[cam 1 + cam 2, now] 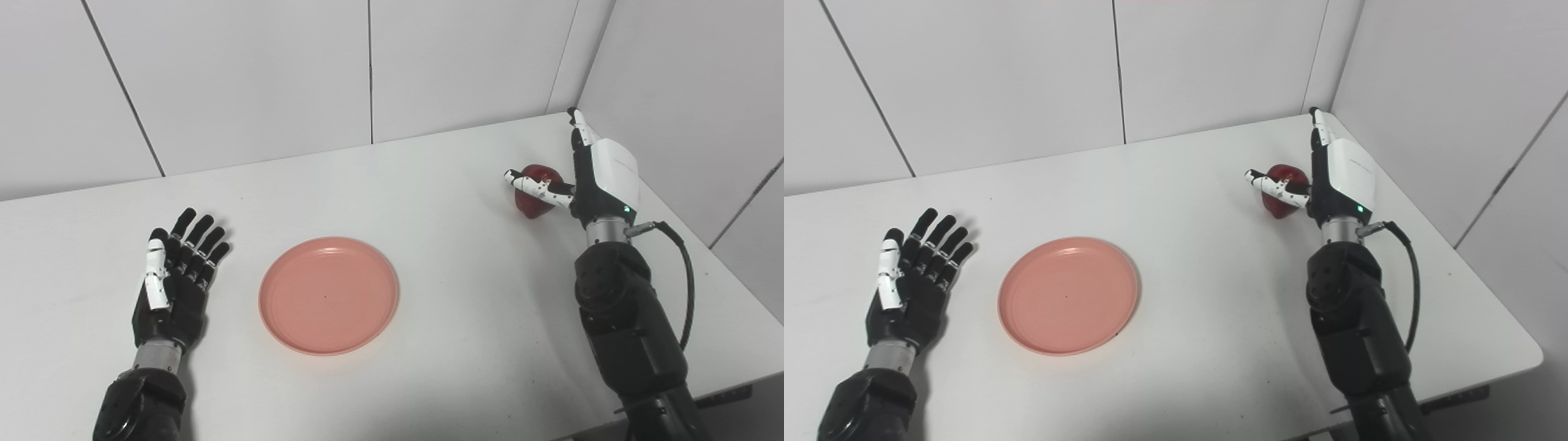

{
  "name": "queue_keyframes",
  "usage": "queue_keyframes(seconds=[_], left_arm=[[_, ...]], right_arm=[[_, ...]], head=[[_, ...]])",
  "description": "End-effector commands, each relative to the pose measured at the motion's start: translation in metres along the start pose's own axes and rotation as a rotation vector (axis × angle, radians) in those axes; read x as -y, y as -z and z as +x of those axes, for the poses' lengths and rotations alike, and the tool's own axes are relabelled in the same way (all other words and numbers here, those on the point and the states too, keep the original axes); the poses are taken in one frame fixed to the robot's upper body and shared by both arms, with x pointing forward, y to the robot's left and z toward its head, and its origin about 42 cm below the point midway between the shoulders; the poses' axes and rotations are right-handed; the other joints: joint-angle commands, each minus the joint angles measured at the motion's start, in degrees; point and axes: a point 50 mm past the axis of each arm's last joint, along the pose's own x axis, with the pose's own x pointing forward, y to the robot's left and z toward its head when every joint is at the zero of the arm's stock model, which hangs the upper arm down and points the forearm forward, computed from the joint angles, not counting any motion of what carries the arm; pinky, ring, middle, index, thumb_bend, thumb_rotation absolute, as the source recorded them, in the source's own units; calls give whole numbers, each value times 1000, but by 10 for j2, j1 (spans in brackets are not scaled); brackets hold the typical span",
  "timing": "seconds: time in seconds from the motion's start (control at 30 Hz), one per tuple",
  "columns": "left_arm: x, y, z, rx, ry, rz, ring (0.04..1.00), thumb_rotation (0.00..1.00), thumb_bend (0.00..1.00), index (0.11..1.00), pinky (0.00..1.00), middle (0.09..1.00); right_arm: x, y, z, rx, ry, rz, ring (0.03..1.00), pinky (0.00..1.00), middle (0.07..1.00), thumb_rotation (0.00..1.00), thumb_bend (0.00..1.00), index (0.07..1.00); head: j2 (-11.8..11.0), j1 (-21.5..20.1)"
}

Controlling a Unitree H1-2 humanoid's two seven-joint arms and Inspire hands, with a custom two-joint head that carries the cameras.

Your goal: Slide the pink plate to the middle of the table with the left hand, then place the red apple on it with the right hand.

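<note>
Glossy red apple near far right corner of white surface, my right robot hand spread beside it, thumb across front, no grip yet. I'd close evenly round widest part, lift straight. Left robot hand flat, fingers apart, empty. Round pink plastic plate just beside it, roughly mid-surface, well apart from apple.

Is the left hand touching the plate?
Apart. The left eye view shows a strip of bare white table between the left hand and the rim of the plate; its fingers are spread, holding nothing.
</note>
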Motion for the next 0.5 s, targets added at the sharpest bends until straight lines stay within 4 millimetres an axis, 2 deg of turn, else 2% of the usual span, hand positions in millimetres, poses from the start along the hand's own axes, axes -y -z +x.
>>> queue_keyframes(seconds=[0.0, 0.47], left_arm=[[-17, 20, -14, -105, -78, -10, 878, 1000, 366, 882, 891, 885], [-19, 19, -15, -106, -70, 1, 884, 1000, 365, 890, 897, 893]], right_arm=[[15, -11, 17, 32, 57, -8, 869, 723, 919, 602, 1000, 958], [5, -3, 21, -24, -8, 16, 868, 715, 930, 609, 1000, 971]], head=[[0, 1], [5, 4]])
